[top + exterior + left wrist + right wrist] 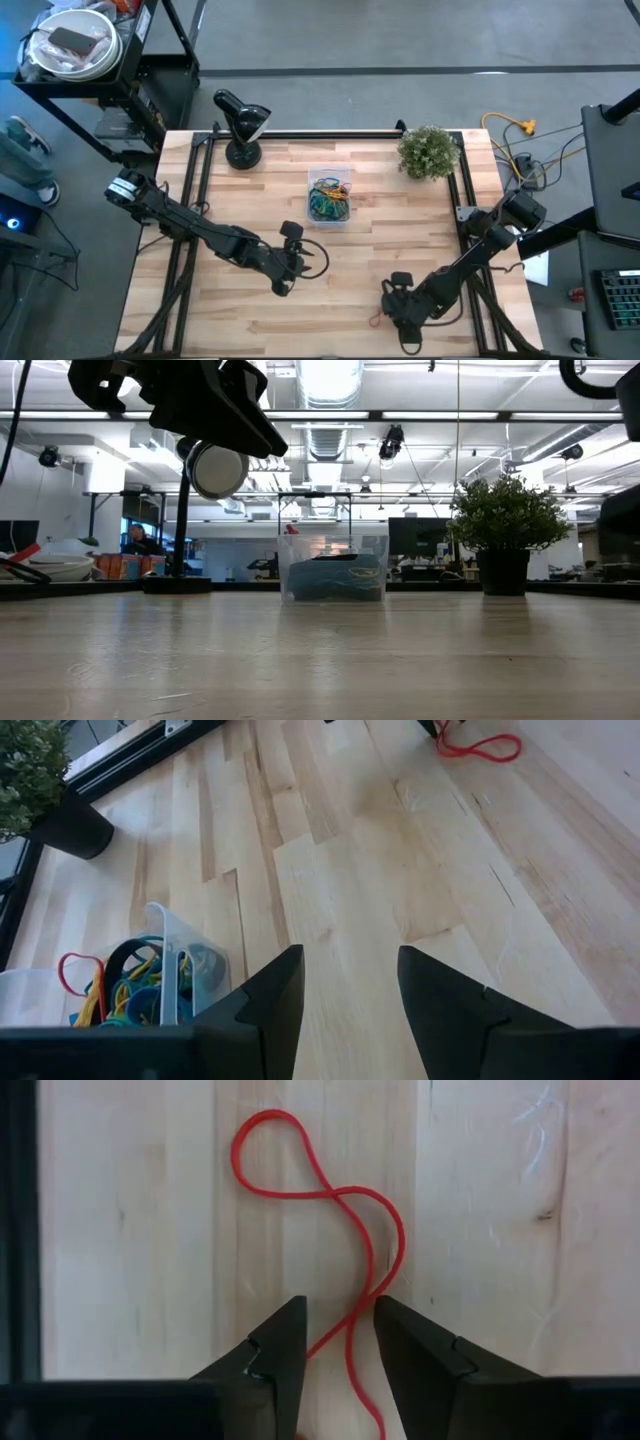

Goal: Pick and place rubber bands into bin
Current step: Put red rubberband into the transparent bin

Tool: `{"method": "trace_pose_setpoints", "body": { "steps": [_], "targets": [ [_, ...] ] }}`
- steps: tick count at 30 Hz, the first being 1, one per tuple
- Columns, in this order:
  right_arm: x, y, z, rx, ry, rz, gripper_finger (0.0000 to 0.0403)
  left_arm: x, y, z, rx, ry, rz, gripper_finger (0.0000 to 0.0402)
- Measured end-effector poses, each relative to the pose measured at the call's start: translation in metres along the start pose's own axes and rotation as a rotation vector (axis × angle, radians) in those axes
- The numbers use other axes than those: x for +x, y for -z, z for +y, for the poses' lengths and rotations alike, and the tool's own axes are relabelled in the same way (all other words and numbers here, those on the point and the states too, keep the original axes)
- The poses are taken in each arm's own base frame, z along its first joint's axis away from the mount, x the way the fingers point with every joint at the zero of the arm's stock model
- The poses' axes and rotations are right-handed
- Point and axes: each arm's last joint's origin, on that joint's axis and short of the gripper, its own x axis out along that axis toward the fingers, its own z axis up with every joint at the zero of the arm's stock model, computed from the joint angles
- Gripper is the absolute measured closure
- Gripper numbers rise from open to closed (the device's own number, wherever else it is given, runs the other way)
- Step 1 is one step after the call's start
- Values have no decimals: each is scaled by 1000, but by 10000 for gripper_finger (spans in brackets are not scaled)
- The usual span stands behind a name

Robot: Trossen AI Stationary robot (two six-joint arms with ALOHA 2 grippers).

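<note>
1. right claw (338, 1342) low over the red band (330, 1190) near the table's front edge – jaws parted astride a strand, nothing gripped, ready to pinch.
2. left claw (350, 990) open, empty, waiting near the bin (329, 196) – bands heaped inside.

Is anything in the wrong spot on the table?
Yes. One red rubber band lies twisted on the wooden table near its front edge, far from the bin that holds the other bands. The open right gripper sits over it, fingers either side of a strand.
</note>
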Motion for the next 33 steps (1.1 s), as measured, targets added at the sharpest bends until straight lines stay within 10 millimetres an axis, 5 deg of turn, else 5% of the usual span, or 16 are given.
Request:
{"method": "trace_pose_setpoints", "body": {
  "steps": [16, 25, 33],
  "targets": [
    [-4, -1, 3, -25, 99, -43, 389, 0, 0, 0, 0, 0, 0, 254],
    [-10, -9, 9, -95, 146, -100, 394, 0, 0, 0, 0, 0, 0, 254],
    [-34, -24, 13, -199, 373, -166, 395, 0, 0, 0, 0, 0, 0, 254]
  ]
}}
